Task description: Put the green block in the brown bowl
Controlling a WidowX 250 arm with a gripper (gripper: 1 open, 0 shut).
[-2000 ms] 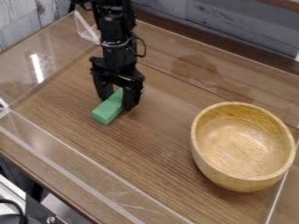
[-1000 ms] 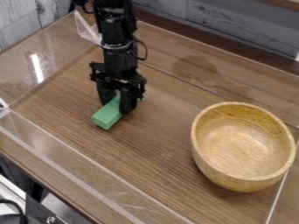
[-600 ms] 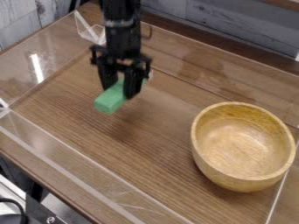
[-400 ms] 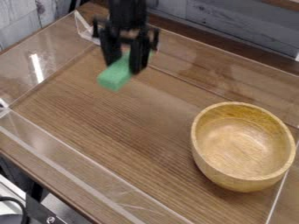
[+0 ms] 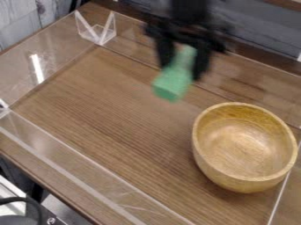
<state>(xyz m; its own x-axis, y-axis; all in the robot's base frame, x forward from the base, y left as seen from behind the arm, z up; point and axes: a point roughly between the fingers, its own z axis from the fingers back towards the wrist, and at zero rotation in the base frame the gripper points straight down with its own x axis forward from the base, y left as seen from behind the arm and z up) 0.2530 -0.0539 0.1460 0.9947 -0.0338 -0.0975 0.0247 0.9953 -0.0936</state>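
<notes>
My gripper (image 5: pixel 185 58) hangs in the air at the upper middle of the view, shut on the green block (image 5: pixel 175 76). The block is a bright green bar held by its upper end, and it dangles tilted below the fingers, well above the table. Arm and block are blurred with motion. The brown bowl (image 5: pixel 280 139), round and light tan wood, stands on the table at the lower right with nothing inside. The block is up and to the left of the bowl's rim.
The wooden table (image 5: pixel 94 114) is ringed by low clear plastic walls. A small clear plastic stand (image 5: pixel 94 27) sits at the back left. The table's front edge runs across the lower left.
The gripper has lifted the green block off the table and carried it up and to the right, from the left side towards the bowl.
</notes>
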